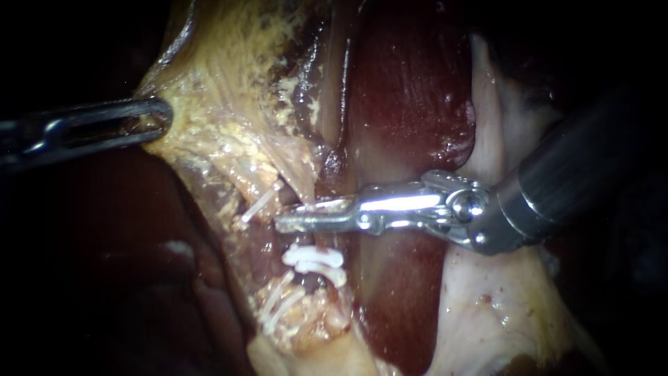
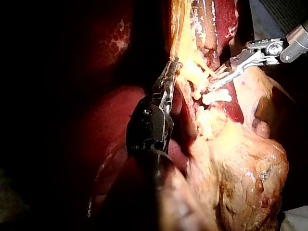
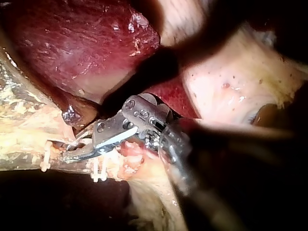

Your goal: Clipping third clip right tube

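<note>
1. Left instrument (image 1: 154, 117) comes in from the left of the frame. Its jaws are closed on the yellow tissue (image 1: 209, 104) at upper left and hold it taut toward that side.
2. Right instrument (image 1: 296, 217) comes in from the right, with its tip at frame centre. Its jaws are open by a narrow gap, and the right tube (image 1: 304, 189) runs down into that gap. Whether both jaws already press on the tube can't be read.
3. Two white clips (image 1: 314, 257) sit just below the jaws, apparently on the same tube. One more clip (image 1: 261, 204) sits on the strand just left of the tip, and further clips (image 1: 282, 306) lie lower left.
4. Done, by the look of it: tube exposed and under tension, two clips on, jaws placed across the tube just above them.
5. Left to do: no third clip shows on the tube. The right wrist view doesn't settle whether a clip is loaded in the jaws. The instrument must squeeze shut, release and back out.
6. Liver (image 1: 410, 90) lies behind the jaws, near but not touching as far as can be seen.
</note>
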